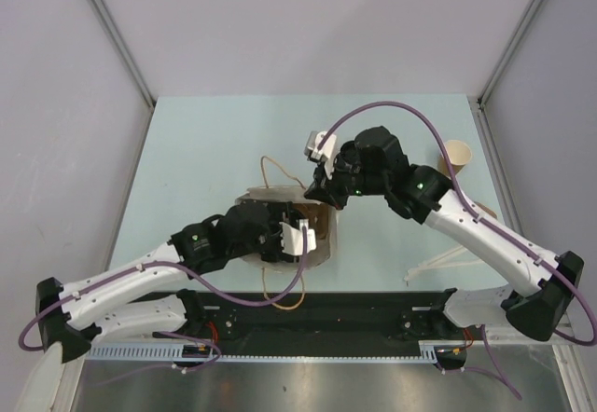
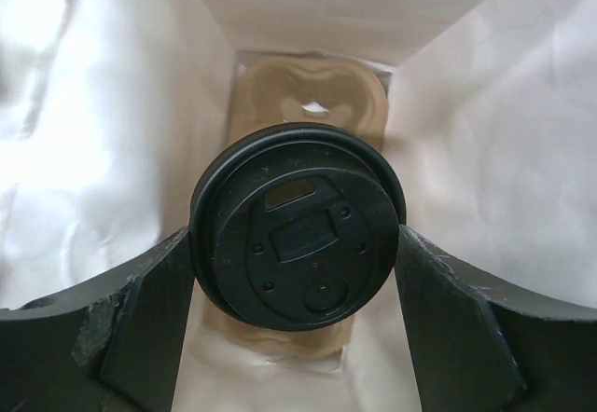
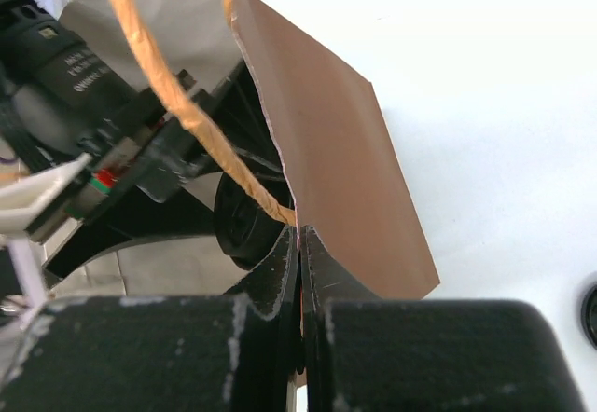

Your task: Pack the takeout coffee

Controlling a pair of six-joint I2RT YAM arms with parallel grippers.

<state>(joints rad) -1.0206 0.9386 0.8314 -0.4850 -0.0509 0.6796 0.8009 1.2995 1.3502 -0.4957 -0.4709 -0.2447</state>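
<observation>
My left gripper [image 2: 295, 246] is shut on the takeout coffee, its fingers on either side of the round black lid [image 2: 298, 226]. It holds the cup inside the brown paper bag [image 2: 112, 151], above the pulp carrier tray [image 2: 312, 104] on the bag's floor. The cup's paper body is hidden under the lid. In the top view the left gripper [image 1: 297, 235] reaches into the bag [image 1: 323, 235]. My right gripper [image 3: 300, 235] is shut on the bag's rim [image 3: 336, 151], next to a twine handle [image 3: 177, 86]. The right gripper also shows in the top view [image 1: 322, 193].
A second tan paper cup [image 1: 457, 157], open and without a lid, stands at the table's far right. Thin pale sticks [image 1: 434, 265] lie at the near right. The bag's other twine handle [image 1: 280, 293] hangs toward the near edge.
</observation>
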